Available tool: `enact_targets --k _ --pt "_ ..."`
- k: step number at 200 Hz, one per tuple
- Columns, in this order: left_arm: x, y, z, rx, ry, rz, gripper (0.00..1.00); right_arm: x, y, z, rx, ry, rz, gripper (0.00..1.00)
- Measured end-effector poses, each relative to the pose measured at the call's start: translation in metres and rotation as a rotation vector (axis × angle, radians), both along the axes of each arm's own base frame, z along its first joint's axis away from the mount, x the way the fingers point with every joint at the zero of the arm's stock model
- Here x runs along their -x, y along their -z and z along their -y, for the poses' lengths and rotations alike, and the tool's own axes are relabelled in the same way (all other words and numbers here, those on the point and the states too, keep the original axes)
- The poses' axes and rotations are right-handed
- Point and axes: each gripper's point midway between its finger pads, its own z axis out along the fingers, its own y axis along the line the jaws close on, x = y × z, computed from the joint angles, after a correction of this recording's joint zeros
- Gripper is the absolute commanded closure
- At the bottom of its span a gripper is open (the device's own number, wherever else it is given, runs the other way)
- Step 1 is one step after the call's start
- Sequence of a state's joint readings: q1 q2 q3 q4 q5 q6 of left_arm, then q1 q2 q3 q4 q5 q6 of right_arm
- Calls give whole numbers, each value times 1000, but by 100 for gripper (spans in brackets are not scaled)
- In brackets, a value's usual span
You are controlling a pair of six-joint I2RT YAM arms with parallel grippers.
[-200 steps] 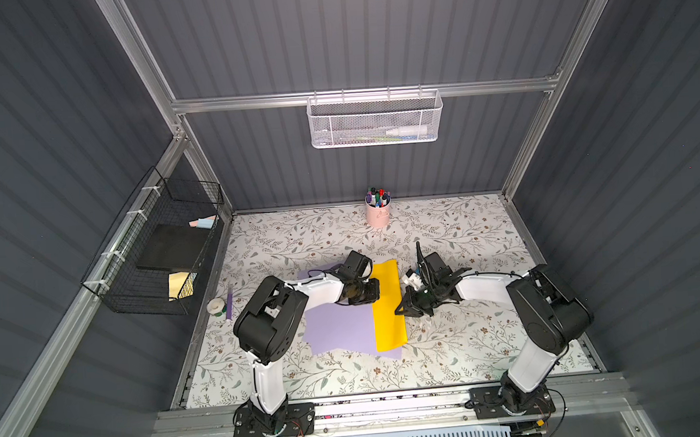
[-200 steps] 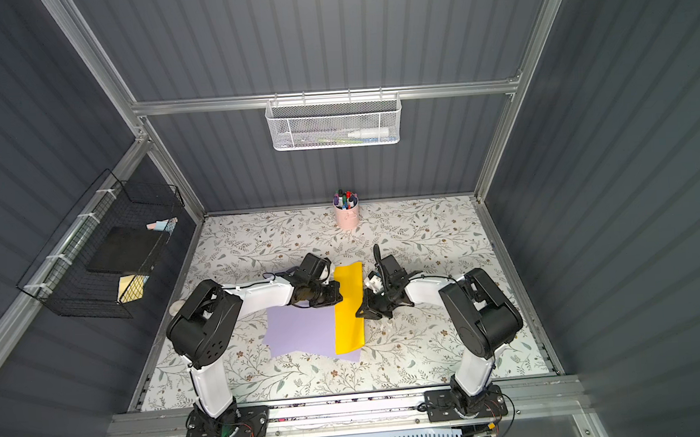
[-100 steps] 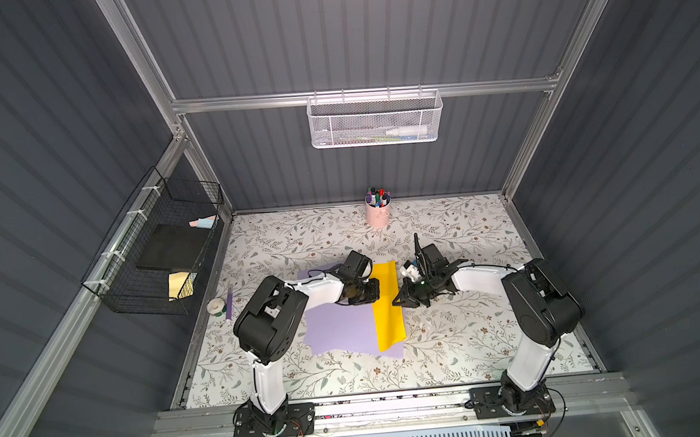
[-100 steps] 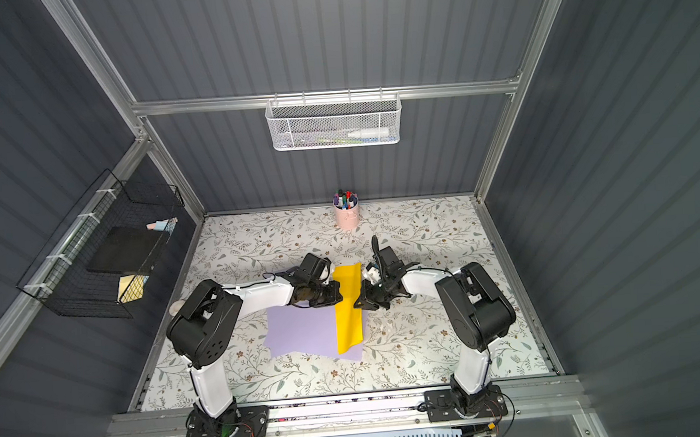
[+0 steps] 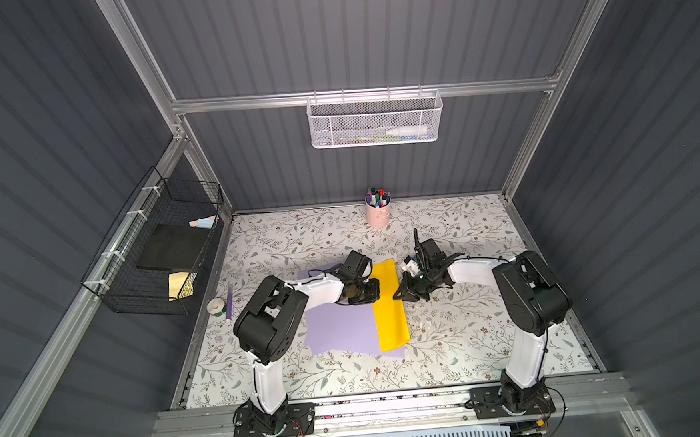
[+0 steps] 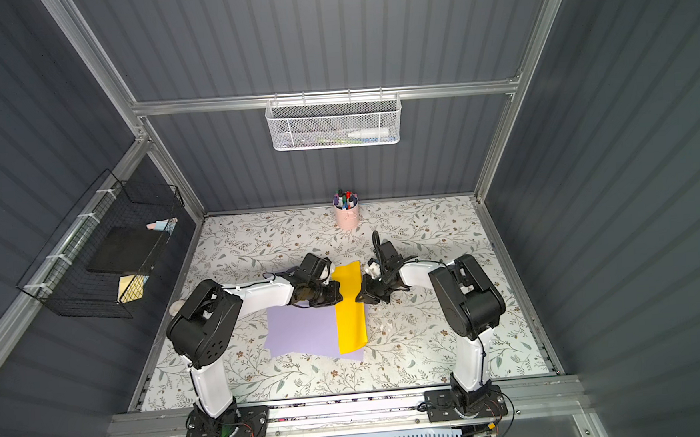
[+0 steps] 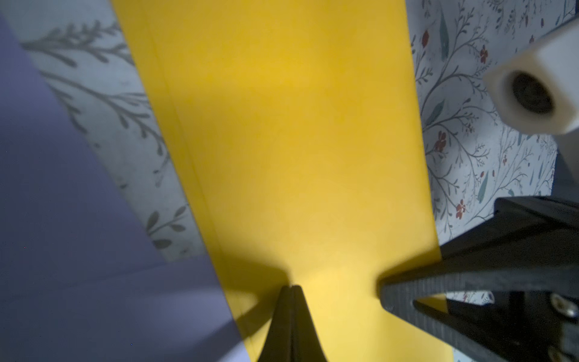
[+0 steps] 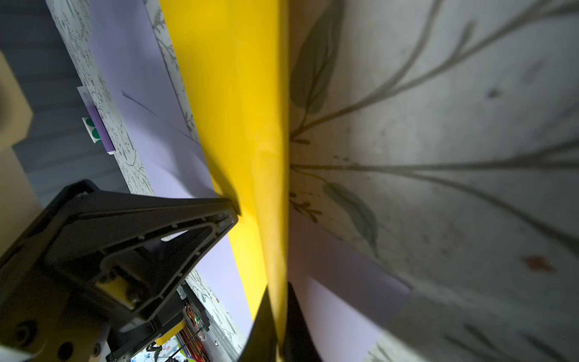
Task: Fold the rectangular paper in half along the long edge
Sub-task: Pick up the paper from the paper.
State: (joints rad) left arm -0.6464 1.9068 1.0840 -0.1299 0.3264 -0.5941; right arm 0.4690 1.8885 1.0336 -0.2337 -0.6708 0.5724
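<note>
A yellow paper (image 5: 389, 308) (image 6: 350, 311), folded into a long narrow strip, lies partly on a lavender sheet (image 5: 342, 328) (image 6: 301, 330). My left gripper (image 5: 377, 293) (image 6: 339, 297) (image 7: 292, 286) is shut, its tips resting on top of the strip (image 7: 297, 156) with nothing between them. My right gripper (image 5: 397, 298) (image 6: 358, 300) (image 8: 277, 288) is at the strip's right long edge, shut on the yellow fold (image 8: 241, 109). One fingertip lies above the paper, the other under it.
A pink cup of markers (image 5: 377, 215) stands at the back. A tape roll (image 5: 216, 306) and a purple stick (image 5: 228, 302) lie at the left edge. A black wire basket (image 5: 155, 256) hangs on the left wall and a white mesh basket (image 5: 375, 120) on the back wall.
My right gripper has slid a short way toward the back along the strip's right edge. The left gripper has stayed where it was, and the front end of the yellow strip has shifted slightly to the right.
</note>
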Motion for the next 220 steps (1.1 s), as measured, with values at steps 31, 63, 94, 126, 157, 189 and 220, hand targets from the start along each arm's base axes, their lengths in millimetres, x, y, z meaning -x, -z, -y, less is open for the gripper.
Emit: enact_targets --k 31,63,94,126,157,189,220 --pt "0 0 0 0 0 0 100 -11 -4 1 -5 5 26 100" --pt "0 0 0 0 0 1 100 -19 -10 -2 -17 7 38 67" --pt "0 0 0 0 0 1 100 -36 -9 -5 -28 15 51 100" --pt "0 0 0 0 0 1 100 -39 -4 -6 -21 8 48 100" --pt "0 0 0 -1 3 2 100 -39 -4 -6 -23 13 44 100" --pt "-2 -4 2 8 6 17 33 -35 -5 -2 -25 20 49 100" --pt "-8 -23 -2 -26 -15 78 1 -36 -17 6 -42 40 78 100"
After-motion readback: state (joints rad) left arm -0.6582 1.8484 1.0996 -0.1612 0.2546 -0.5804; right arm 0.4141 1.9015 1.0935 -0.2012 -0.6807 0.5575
